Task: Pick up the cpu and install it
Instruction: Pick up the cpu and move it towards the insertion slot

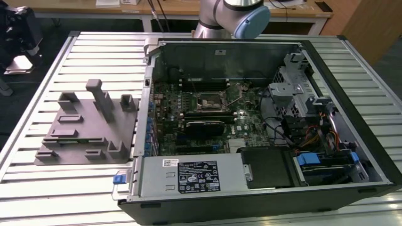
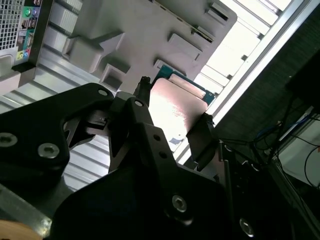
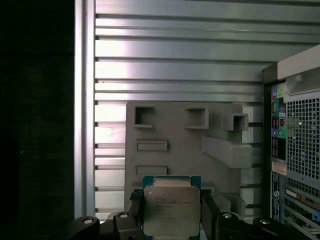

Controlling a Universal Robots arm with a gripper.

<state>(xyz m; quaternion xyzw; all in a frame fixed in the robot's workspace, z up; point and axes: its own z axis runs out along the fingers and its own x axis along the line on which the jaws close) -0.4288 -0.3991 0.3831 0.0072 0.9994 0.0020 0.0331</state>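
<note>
end effector (image 3: 171,205): closed on cpu (image 3: 171,220), fingers (image 3: 136,207) on two opposite edges | cpu: above gray fixture (image 3: 175,132), near its edge | fixture: exterior view's left, on slatted bench (image 1: 37,188), beside open computer case (image 1: 220,61)

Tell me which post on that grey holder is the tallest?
The middle post, a slim upright slab. The posts on either side of it on the grey holder are clearly shorter.

Fixture (image 1: 82,134) lies beside the case (image 1: 226,59) (the exterior view's left).
</note>
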